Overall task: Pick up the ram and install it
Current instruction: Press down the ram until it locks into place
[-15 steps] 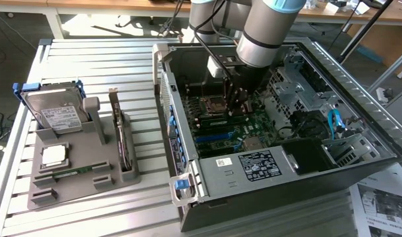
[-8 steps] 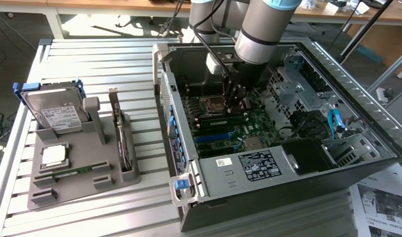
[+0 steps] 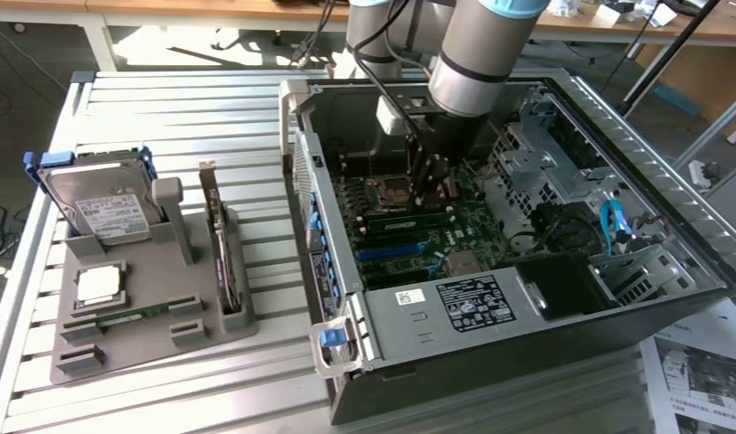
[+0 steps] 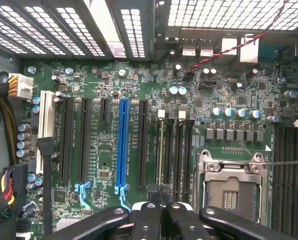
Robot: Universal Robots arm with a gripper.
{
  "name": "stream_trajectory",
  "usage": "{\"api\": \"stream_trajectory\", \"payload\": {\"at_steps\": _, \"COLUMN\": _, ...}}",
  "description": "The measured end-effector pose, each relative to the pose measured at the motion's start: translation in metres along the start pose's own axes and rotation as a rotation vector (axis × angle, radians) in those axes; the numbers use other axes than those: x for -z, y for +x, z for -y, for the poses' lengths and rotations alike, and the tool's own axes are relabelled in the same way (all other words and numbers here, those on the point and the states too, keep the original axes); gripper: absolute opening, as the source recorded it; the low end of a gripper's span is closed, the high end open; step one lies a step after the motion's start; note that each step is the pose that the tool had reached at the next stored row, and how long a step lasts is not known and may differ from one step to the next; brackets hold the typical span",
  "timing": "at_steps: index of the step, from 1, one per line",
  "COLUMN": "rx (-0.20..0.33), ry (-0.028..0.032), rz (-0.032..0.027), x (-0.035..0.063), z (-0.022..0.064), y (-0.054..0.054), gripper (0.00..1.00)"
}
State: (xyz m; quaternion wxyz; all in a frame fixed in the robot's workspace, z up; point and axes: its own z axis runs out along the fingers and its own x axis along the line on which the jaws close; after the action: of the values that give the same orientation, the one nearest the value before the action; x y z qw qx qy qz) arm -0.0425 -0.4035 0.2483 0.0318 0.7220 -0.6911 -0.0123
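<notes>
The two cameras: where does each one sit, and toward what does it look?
Exterior view: off the arm, high, looking down on the open computer case, the parts holder beside it and the arm.
Wrist view: on the wrist, inside the case, facing the motherboard; the shut gripper is on a ram in its slot.
Shared: motherboard, empty processor socket, blue slot.

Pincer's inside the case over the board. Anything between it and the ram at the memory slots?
Nothing visible. In the wrist view the shut pincer sits at the end of the ram, which stands edge-on along a slot beside the empty processor socket. No cable or card crosses between them; whether they touch I cannot tell.
</notes>
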Motion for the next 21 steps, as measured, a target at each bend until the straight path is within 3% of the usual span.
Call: {"api": "stream_trajectory", "payload": {"at_steps": 21, "rx": 0.000, "ry": 0.0000, "rz": -0.0001, "x": -0.0120, "z": 0.0008, "y": 0.000, "gripper": 0.11}}
